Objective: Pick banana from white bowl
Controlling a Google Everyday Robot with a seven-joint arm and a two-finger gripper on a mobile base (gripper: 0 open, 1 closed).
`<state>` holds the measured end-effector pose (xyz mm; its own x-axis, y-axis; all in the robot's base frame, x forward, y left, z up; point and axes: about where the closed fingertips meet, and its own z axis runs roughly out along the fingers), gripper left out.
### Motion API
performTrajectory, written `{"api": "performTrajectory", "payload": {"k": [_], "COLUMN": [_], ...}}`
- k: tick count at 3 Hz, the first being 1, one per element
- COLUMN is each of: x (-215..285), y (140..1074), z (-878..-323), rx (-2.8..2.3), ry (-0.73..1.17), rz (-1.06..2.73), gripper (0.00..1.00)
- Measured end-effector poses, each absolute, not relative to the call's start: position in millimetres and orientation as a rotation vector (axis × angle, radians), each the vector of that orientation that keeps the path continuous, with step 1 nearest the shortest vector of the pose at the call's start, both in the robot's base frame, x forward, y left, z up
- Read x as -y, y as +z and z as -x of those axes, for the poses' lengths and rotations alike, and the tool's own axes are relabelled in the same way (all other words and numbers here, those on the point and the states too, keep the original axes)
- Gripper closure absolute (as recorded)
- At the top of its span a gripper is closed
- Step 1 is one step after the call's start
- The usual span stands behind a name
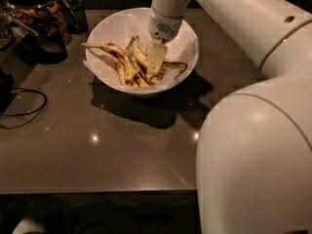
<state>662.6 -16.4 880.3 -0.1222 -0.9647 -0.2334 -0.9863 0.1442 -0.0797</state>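
**While buried in the pile, apt to catch the wrong fruit**

Down inside the white bowl [109, 30] from above: the gripper [154, 66], tip among the pile at the middle. Cannot tell whether open or closed on anything. Just left of the gripper, the banana [140, 56], speckled and curved, crossed with shorter bananas; cannot tell whether touching or merely beside.

Likely trouble: clamping a neighbour instead, or two at once, given the tangle. Soft, overripe skin, so could squash or split under a hard pinch, or slip out on the lift. Could also snag the crinkled paper lining [183, 45] and drag it up. A sideways pull might also slide the white bowl across the surface [122, 145] toward the dark glass jar [34, 6] nearby.
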Motion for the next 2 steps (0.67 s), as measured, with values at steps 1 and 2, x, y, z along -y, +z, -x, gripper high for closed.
{"api": "performTrajectory", "payload": {"k": [1, 2], "x": [16.4, 16.4], "y": [880.3, 880.3], "z": [-662.6, -662.6], "rx": [-2.191, -2.191], "ry": [0.138, 0.138], "rz": [1.912, 1.912], "gripper": [0.60, 0.83]}}
